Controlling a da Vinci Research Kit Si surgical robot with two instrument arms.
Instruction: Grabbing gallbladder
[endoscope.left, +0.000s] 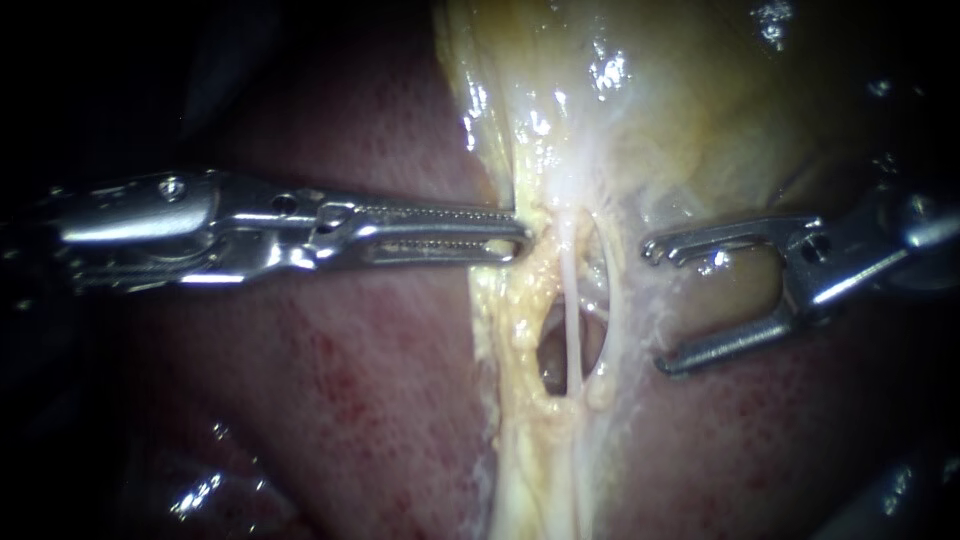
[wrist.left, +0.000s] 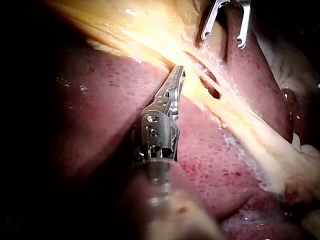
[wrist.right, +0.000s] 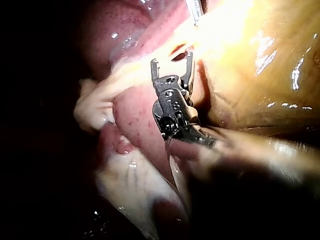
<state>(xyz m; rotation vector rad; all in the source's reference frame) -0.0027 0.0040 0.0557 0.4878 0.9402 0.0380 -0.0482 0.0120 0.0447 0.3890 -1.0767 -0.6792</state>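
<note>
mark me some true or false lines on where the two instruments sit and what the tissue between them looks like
1. The right instrument has its end effector open and grips nothing. True.
2. The left instrument hangs well clear of the pale yellow tissue. False: its tip reaches that tissue's edge.
3. A thin white strand runs across a hole in the tissue between the two instruments. True.
4. A clip sits on the strand. False: no clip shows anywhere.
5. The left instrument lies over the red liver. True.
</note>
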